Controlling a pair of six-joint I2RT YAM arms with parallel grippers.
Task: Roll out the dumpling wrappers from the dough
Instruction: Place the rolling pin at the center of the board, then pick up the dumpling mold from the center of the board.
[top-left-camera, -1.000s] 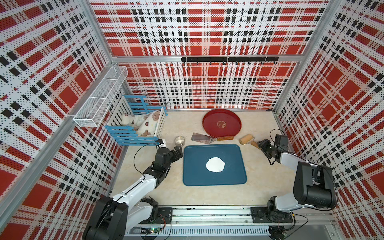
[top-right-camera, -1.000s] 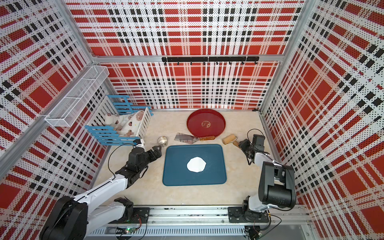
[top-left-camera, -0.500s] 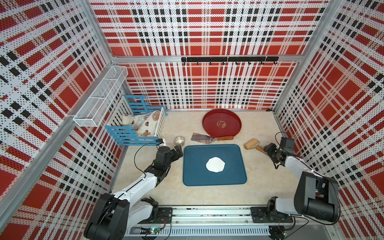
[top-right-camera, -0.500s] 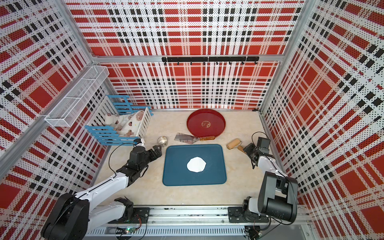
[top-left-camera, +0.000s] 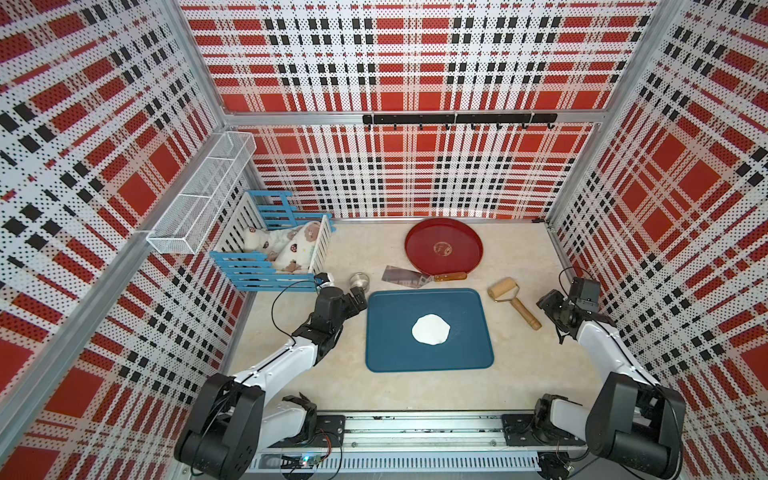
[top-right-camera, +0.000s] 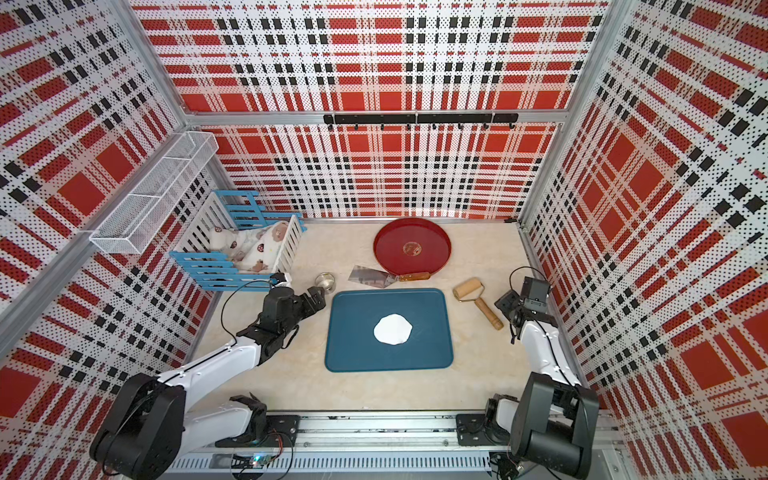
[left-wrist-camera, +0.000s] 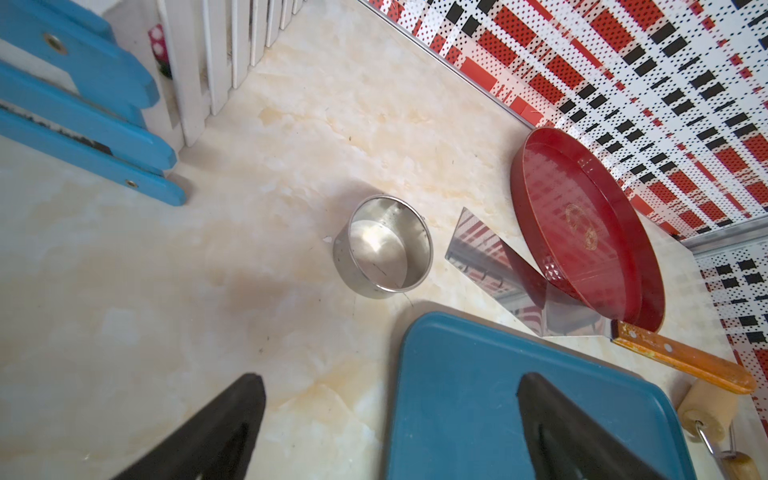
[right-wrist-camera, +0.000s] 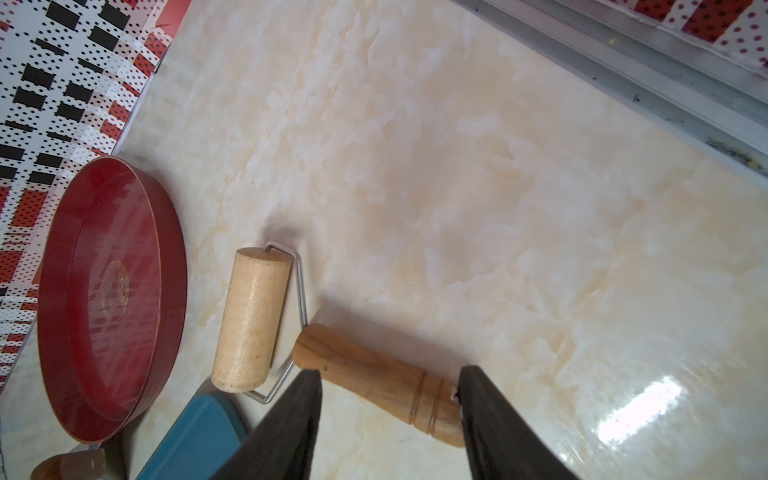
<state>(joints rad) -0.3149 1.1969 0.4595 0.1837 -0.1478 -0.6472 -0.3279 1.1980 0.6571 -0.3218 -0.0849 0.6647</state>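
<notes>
Dough (top-left-camera: 431, 329) lies flattened, centre of blue mat (top-left-camera: 386, 349). Left gripper (left-wrist-camera: 390, 376) spread, empty; steel cup (top-left-camera: 359, 280) off mat's 11 o'clock corner: grasp its wall, keep it upright. Right gripper (right-wrist-camera: 389, 370) released beside roller (top-left-camera: 524, 314), at mat's 2 o'clock

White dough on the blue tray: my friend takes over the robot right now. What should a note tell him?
Left gripper: jaws open, empty, near the small round steel cup.
Right gripper: jaws open, empty, just off the handle of the wooden roller, which lies on the table beside the blue rectangular tray.
Soft white dough: flat, ragged-edged, mid-tray.
Done: dough looks rolled flat.
To do: no round wrappers visible yet; probably cut them with the cup.
</notes>
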